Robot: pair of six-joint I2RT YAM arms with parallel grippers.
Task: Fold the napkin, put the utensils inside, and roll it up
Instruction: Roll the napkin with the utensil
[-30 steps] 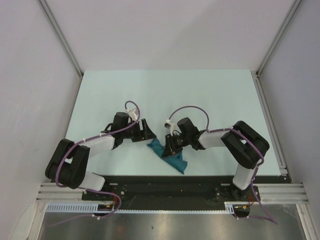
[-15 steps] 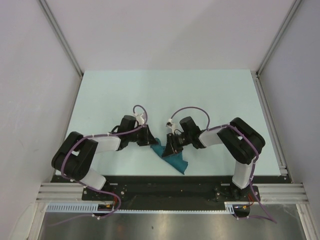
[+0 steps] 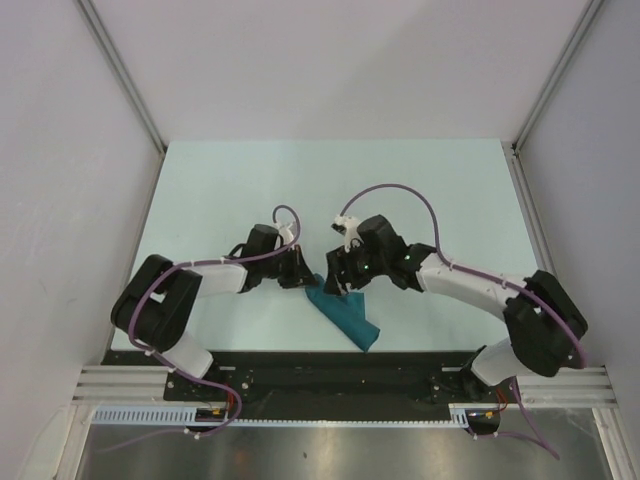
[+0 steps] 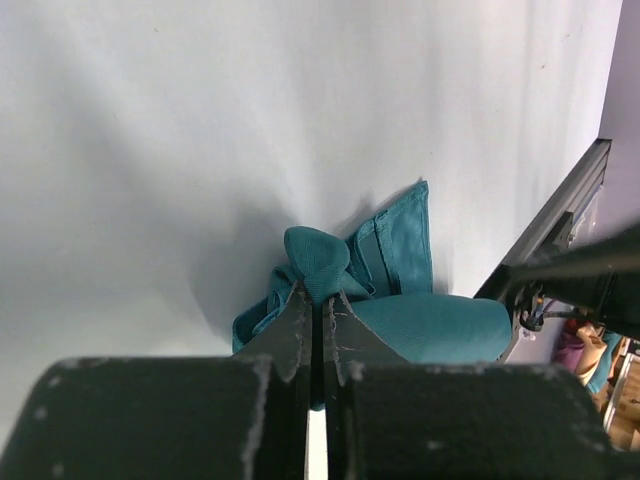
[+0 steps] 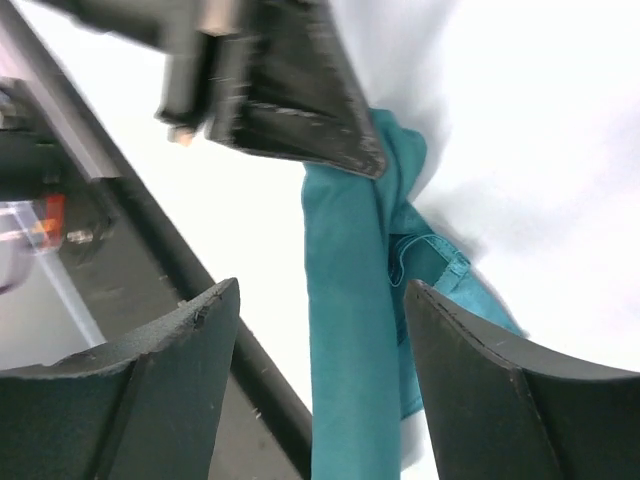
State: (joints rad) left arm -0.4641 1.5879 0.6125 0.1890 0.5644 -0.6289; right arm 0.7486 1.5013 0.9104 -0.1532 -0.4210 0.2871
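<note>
Napkin [image 3: 343,315] sits bunched up right at the near edge of the desk [image 3: 420,190], its lower corner trailing toward the black rail [image 3: 330,365] at the front. It's a long way from flat: a dark teal heap, thin cloth with a faint sheen, fine weave, a stitched hem showing along one flap, soft rounded folds piled on each other.

At the opposite end from that corner, the left gripper [image 4: 318,300] is clamped together on a small puffed fold at the top of the heap, with a knob of fabric bulging out past the tips. The right gripper [image 5: 320,290] stands just beside it, its fingers well apart and holding nothing, the cloth lying below the gap between them.

Here's the worry: that pinch is on a bunched layer, not a clean corner. A pull from there would likely drag the whole bundle along instead of opening it out. Slick thin cloth like this could also slide out of a narrow bite. The two grippers are very close, so a careless move risks a knock. And that trailing corner could slip over the front edge.

Farther back, pale matte desk, and no utensils show anywhere in these views.
</note>
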